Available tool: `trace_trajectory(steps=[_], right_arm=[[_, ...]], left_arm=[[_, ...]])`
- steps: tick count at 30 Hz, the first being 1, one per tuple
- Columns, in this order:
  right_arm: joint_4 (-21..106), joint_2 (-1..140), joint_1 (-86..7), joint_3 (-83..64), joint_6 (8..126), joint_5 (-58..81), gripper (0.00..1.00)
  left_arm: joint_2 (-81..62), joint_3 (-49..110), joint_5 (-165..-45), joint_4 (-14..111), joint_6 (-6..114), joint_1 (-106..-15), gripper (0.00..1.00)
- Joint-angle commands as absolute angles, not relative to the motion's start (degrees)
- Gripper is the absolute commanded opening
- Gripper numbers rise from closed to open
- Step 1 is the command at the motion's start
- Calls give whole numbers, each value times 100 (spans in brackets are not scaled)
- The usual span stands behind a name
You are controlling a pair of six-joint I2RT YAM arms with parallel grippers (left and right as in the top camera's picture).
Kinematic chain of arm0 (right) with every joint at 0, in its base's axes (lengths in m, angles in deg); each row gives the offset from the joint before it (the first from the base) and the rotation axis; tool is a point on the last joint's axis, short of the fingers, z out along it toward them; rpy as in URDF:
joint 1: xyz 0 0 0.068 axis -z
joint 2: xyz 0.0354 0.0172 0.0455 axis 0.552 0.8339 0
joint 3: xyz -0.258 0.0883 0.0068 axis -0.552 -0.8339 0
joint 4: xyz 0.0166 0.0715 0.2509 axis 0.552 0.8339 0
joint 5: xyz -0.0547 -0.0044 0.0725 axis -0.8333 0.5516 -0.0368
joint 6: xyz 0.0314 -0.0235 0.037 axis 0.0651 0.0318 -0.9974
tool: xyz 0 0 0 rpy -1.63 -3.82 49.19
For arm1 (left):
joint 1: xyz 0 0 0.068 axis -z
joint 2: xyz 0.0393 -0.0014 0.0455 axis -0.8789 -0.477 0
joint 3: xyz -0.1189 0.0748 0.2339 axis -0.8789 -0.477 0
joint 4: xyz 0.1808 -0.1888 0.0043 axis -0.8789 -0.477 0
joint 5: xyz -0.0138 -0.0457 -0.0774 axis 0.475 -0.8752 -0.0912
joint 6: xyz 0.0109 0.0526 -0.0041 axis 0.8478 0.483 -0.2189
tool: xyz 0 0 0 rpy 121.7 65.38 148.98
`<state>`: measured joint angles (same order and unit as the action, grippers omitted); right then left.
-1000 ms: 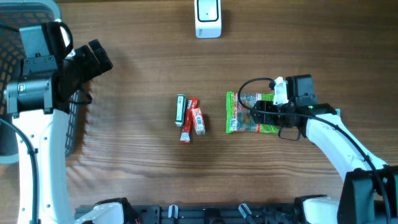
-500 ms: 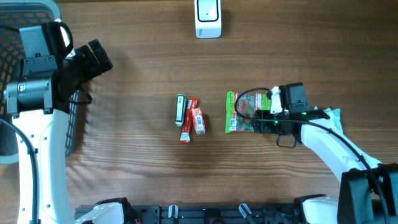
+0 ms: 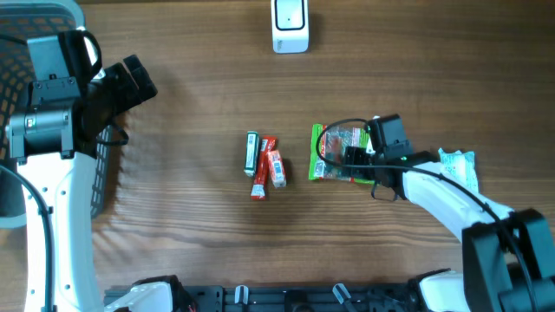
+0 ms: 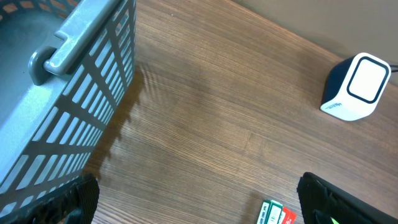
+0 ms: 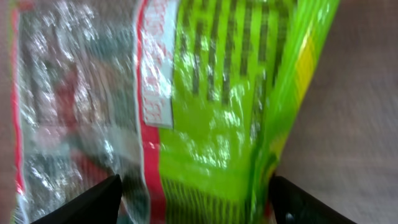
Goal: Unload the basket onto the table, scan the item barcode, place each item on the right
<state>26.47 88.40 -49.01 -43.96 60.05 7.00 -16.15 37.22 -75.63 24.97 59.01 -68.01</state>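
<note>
Looked down on a brown wood-grain desk (image 3: 191,225). Found the right tool (image 5: 193,202) slid leftward over the last second, along the green-and-clear crinkly snack packet (image 3: 328,158) lying right of the desk's middle. Nudged that packet slightly toward the left edge on the way, and uncovered a white-and-green wrapper (image 3: 457,165) nearer the right edge. Stood wide apart at the jaws, straddling the packet from above, with no squeeze on it to be seen. Read as a grasp being lined up, with the carry to the white box-shaped scanner (image 3: 290,24) at the middle of the far edge not yet begun. Left the left tool (image 4: 196,202) gaping fully, holding nothing, beside the grey slatted plastic basket (image 4: 74,81) at the left edge.
</note>
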Motion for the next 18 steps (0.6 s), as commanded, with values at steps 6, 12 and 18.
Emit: trace_trajectory(steps=[6, 12, 18], right_arm=[[2831, 9432, -4925, -4448, 5968, 1004, 19], [3244, 8715, -4678, -4158, 6508, 1039, 4], [3327, 7323, -3957, -4116, 7356, 2326, 4]], left_arm=[[-1575, 3778, -7528, 2513, 6017, -6823, 100], [-1575, 3778, -7526, 2513, 6017, -6823, 100], [-1575, 3778, -7528, 2513, 6017, -6823, 100]])
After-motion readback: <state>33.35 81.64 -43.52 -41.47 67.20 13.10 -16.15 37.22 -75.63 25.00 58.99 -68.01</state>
